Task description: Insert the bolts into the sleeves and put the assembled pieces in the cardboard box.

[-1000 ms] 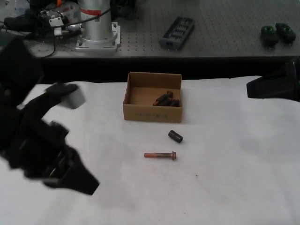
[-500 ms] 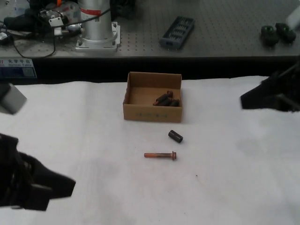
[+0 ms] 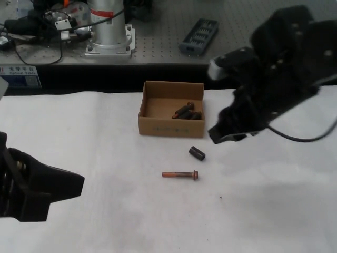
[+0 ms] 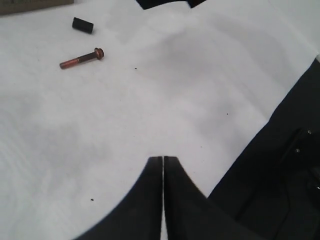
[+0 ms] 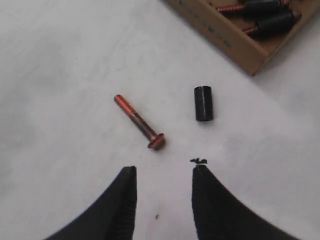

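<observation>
Our right tool (image 5: 165, 169) hangs above the counter (image 3: 105, 147) with its two fingers spread apart and nothing between them. Just beyond its fingertips we see the copper-coloured bolt (image 5: 139, 123) and the black sleeve (image 5: 203, 103). Both lie flat on the white covering, near each other but not touching. In the high view the sleeve rests between the bolt and the cardboard box (image 3: 169, 128), close to the box's front wall but apart from it, and the bolt's flanged head points to the right. The box stands open at the middle of the counter, and we make out a few assembled pieces (image 3: 185, 112) gathered in its near right corner. Our left tool (image 4: 163, 159) is raised high over the near left of the counter, its fingers pressed together on nothing, well apart from the bolt and sleeve.
</observation>
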### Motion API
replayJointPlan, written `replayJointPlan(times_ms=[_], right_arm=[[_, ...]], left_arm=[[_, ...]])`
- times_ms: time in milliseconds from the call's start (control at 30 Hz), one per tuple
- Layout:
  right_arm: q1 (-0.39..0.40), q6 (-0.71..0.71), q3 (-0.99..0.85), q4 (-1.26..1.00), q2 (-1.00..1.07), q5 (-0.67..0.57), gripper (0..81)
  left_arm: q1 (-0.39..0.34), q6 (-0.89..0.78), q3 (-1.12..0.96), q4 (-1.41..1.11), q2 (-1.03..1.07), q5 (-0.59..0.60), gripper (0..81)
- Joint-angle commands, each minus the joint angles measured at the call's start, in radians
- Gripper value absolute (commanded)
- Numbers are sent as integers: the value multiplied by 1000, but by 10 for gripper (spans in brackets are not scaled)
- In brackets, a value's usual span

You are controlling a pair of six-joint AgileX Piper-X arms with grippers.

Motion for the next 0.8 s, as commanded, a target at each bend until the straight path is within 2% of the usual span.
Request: replayJointPlan(times_ms=[0, 267, 533, 767], right_arm=[[4, -32, -24, 3, 15, 18, 276], [7, -96, -228, 79, 239, 53, 276], [10, -99, -299, 86, 357, 54, 276], [10, -102, -301, 84, 372, 54, 276]], left_arm=[[0, 22, -1, -17, -10, -6, 7], [0, 61, -1, -19, -10, -27, 7], [0, 78, -1, -19, -10, -42, 7], [2, 101, -1, -19, -8, -97, 7]])
